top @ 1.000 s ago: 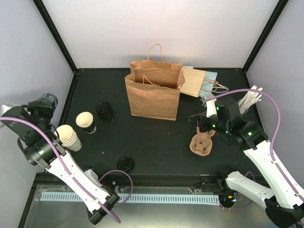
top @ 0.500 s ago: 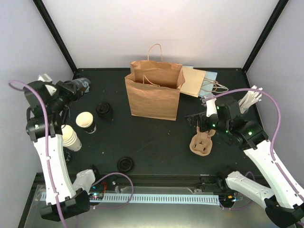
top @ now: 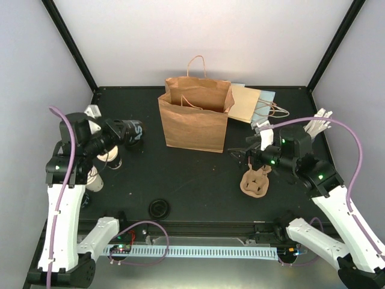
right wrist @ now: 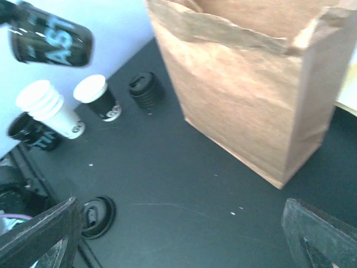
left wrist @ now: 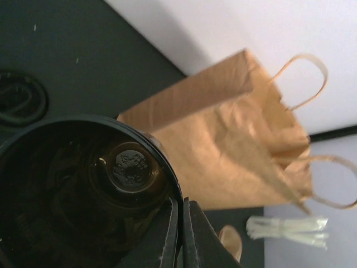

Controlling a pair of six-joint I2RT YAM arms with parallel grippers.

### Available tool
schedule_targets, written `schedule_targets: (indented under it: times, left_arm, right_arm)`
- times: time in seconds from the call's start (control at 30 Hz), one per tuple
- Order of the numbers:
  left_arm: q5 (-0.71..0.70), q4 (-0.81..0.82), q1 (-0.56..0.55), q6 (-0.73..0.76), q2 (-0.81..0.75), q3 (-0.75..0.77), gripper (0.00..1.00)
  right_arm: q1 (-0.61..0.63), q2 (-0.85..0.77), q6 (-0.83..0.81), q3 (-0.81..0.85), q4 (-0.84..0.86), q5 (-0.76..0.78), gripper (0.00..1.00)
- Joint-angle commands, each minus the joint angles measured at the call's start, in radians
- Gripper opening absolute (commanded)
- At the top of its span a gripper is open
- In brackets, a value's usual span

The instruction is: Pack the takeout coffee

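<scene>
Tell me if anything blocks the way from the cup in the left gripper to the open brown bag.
Nothing visible does. The cup hangs in the air in the left gripper, with bare space between it and the bag. The stack of black lids sits low, under that path.

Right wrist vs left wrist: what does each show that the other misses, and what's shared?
Only right wrist: the stack of white cups, the sleeved cup beside it, and the open right hand. Only left wrist: the white sticks, and the dark inside of the black-sided cup, its rim pinched in the left hand. Both: the brown paper bag, the stack of black lids and that cup, seen from outside by right wrist.
</scene>
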Motion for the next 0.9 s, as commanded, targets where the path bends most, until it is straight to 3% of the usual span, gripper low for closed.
schedule_targets:
  times: [0.0, 0.23, 0.43, 0.67, 0.87]
  left_arm:
    - [-0.001, -0.108, -0.069, 0.045, -0.037, -0.074, 0.02]
    - [0.092, -0.137, -0.196, 0.16, -0.002, -0.209, 0.02]
    - [0.316, -0.061, -0.254, 0.283, 0.026, -0.277, 0.02]
    - [0.435, -0.081, -0.304, 0.347, 0.054, -0.268, 0.02]
    - [0.535, -0.042, -0.336, 0.376, 0.006, -0.291, 0.02]
  right_arm:
    - [0.006, -0.021, 0.04, -0.074, 0.17, -0.175, 1.0]
    - [0.24, -0.023, 0.068, -0.245, 0.411, -0.05, 0.99]
    - [0.496, 0.062, -0.055, -0.302, 0.531, 0.157, 1.0]
    - [0.527, 0.144, -0.125, -0.348, 0.663, 0.136, 1.0]
    - [0.527, 0.117, -0.099, -0.433, 0.79, 0.125, 1.0]
